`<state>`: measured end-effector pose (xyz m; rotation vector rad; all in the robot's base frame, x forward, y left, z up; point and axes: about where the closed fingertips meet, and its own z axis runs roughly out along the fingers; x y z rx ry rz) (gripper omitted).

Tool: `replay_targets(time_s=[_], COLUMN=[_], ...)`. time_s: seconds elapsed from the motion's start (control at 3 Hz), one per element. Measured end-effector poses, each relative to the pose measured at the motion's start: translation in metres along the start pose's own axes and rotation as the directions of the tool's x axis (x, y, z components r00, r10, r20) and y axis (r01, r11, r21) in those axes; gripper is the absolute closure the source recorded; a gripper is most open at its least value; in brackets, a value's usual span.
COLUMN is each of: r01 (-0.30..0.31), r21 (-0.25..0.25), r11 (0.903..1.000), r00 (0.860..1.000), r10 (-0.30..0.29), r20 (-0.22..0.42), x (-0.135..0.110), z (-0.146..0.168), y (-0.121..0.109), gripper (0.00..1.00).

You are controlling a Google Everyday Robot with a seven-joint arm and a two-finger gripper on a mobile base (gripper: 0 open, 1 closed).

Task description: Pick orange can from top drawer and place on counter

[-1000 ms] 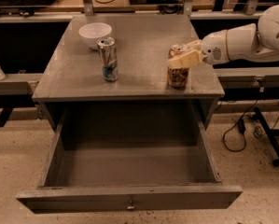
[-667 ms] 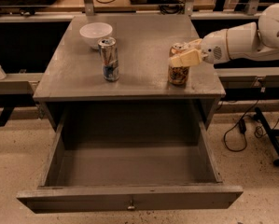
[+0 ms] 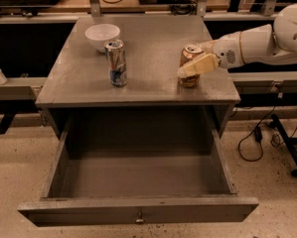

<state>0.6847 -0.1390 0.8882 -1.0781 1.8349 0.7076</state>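
Note:
The orange can (image 3: 189, 81) stands upright on the counter (image 3: 153, 43), near its right front corner. My gripper (image 3: 193, 63) reaches in from the right on a white arm and is open around the can's middle. One cream finger (image 3: 200, 65) lies across the can's front; the other is hidden behind the can. The top drawer (image 3: 138, 213) is pulled fully out below the counter, and nothing shows inside it.
A taller slim silver-and-blue can (image 3: 116, 62) stands at the counter's left middle, with a white bowl (image 3: 102, 35) behind it. A rail runs along both sides of the cabinet. Cables and a stand leg (image 3: 287, 145) lie on the floor to the right.
The near finger looks slightly lower across the can than before. The can has moved slightly back; the arm and the drawer have barely moved.

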Motion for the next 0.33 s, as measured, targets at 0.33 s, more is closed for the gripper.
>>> replay_targets(time_s=[0.33], r01=[0.007], r21=[-0.027], r11=[0.9996], r00=[1.0], r10=[-0.007], r20=[-0.001], x=[0.003], z=[-0.0153], y=[-0.0022], gripper=[0.0])
